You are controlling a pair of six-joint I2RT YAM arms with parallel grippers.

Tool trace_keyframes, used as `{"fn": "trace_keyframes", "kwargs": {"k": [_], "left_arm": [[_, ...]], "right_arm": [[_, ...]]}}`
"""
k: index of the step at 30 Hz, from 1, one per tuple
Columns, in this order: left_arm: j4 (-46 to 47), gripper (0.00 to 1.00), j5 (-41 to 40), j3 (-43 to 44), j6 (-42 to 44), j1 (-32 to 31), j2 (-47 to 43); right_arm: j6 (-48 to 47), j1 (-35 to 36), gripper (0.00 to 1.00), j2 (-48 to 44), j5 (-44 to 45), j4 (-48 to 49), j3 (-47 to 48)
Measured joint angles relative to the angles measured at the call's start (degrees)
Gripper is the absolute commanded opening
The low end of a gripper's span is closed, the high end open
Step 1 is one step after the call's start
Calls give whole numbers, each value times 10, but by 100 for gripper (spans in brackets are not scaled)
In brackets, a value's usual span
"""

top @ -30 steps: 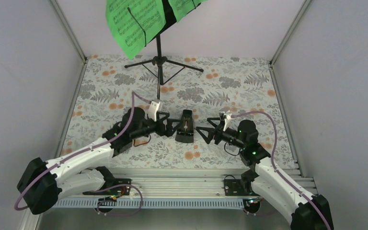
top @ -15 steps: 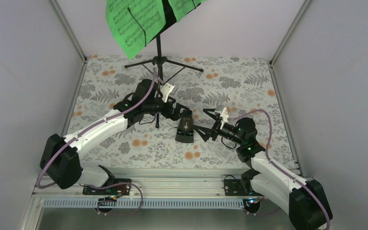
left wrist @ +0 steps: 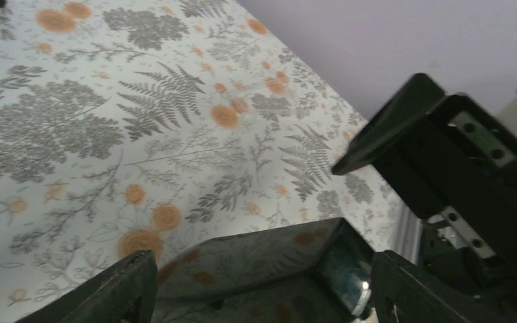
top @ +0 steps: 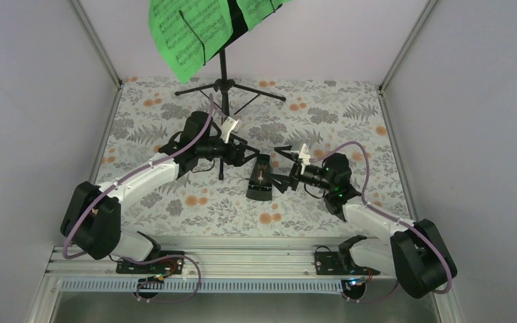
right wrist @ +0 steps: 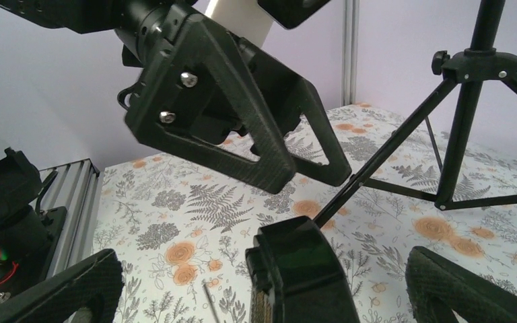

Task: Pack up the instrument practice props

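The dark pyramid metronome [top: 261, 179] stands on the floral cloth between both arms. My left gripper [top: 245, 154] reaches its top from the far left. In the left wrist view, that gripper [left wrist: 256, 293] is open and its fingers [left wrist: 118, 289] straddle the glossy metronome [left wrist: 262, 259]; I cannot tell whether they touch it. My right gripper [top: 280, 182] comes from the right, and in its wrist view this gripper [right wrist: 266, 289] is open with clear gaps around the metronome [right wrist: 303, 276]. The black tripod music stand [top: 223, 74] stands behind, holding green music sheets [top: 188, 30].
A tripod leg [right wrist: 384, 151] runs down to the cloth just behind the metronome. The metronome's thin metal pendulum sticks out above the cloth near my right gripper's left finger. Aluminium rails [top: 242, 245] edge the near side, and grey walls close in left, right and back.
My left gripper swung away from the metronome's left side to its far-left top. The right gripper slid left until its fingers bracket the metronome.
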Motion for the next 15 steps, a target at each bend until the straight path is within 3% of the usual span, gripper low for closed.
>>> {"fn": "trace_keyframes", "kwargs": {"k": [8, 15], "left_arm": [[31, 60, 65, -2, -4, 0, 6], [32, 58, 96, -2, -4, 0, 29]], "right_arm": [[-33, 7, 100, 38, -12, 13, 16], [-58, 8, 100, 65, -14, 17, 26]]}}
